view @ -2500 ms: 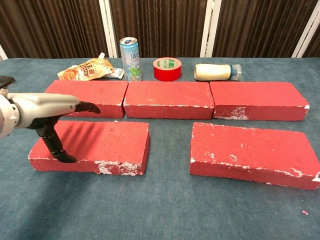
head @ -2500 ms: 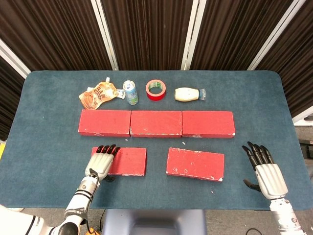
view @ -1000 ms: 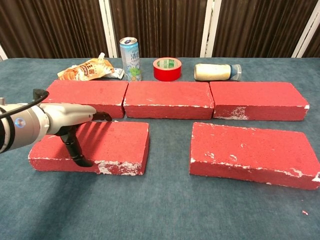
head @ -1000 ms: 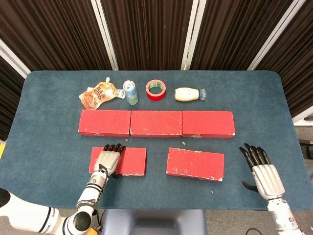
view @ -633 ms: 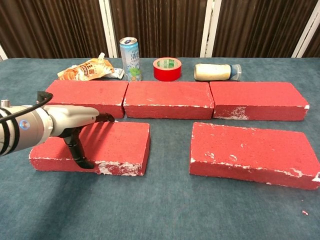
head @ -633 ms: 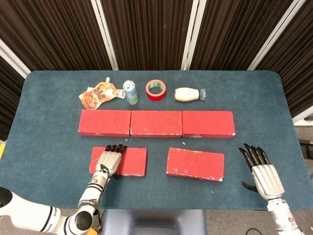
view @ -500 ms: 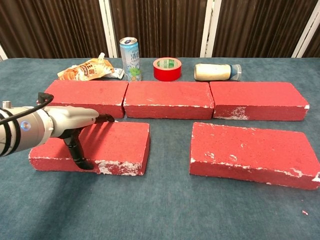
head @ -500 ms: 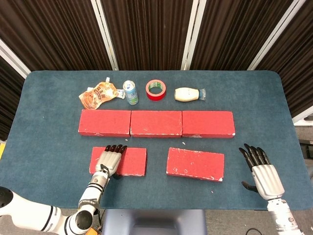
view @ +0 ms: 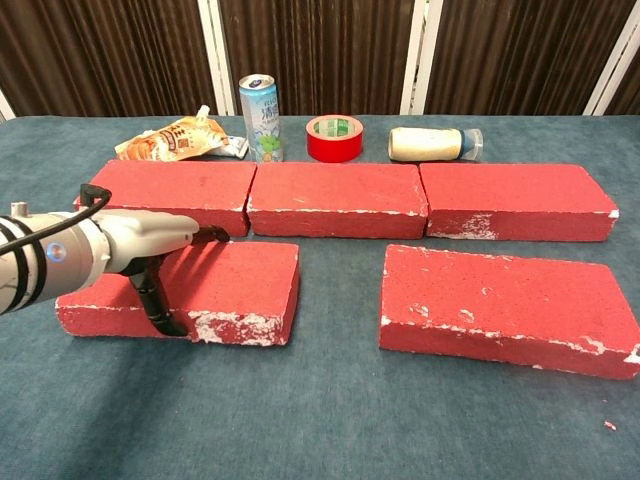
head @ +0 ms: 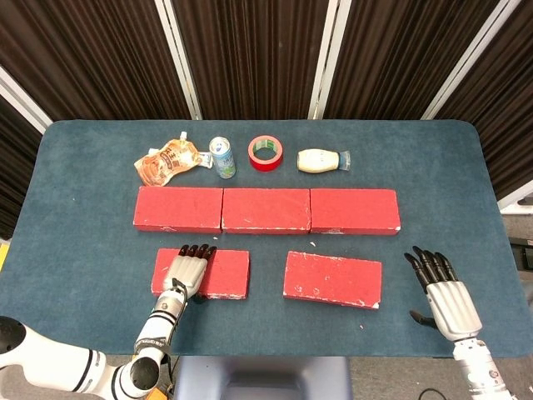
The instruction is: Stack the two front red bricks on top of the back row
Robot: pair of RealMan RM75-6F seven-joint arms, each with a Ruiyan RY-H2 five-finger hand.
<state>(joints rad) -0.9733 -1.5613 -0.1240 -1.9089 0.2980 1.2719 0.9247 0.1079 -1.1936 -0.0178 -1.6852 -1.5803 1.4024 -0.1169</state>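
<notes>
The left hand (head: 186, 272) grips the left brick (head: 218, 273) at lower left of the head view: fingers (head: 195, 250) reach across its top and hook down over the far edge, thumb against the near face. The brick's long axis runs left to right, parallel to the back row (head: 266, 210) just above it. The right brick (head: 333, 279) lies at lower centre, beside the right hand (head: 445, 297), whose fingers are spread and empty, over blue carpeted worktop (head: 83, 242)
</notes>
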